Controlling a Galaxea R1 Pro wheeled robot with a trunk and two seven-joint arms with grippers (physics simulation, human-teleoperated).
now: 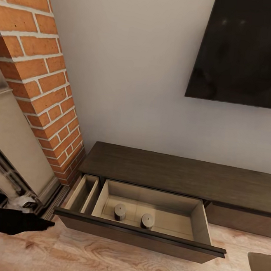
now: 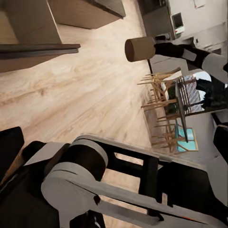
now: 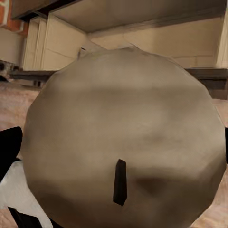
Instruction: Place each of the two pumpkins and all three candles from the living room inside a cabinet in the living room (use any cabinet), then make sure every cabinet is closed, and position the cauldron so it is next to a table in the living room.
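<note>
Held candle [image 3: 123, 137]: flat top close to right wrist camera; right gripper [image 2: 164, 49] grasping it.
Drawer [image 1: 144, 215]: open, lower centre; two candles [image 1: 120, 211] inside.
Left jaws: cannot tell.
Remaining: third candle, pumpkins, closing, cauldron.

Pulled-out pale-wood drawer [image 1: 194, 218] of the long dark-brown cabinet [image 1: 181, 173] is lying open from above; two stubby grey-brown candles [image 1: 120, 212] [image 1: 147, 220] are occupying its front-left floor.

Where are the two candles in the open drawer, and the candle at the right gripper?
left candle in the drawer [image 1: 120, 210], head view, on its flat round top
right candle in the drawer [image 1: 147, 219], head view, on its flat round top
third candle [image 3: 123, 128], right wrist view, on its pale top face
</note>
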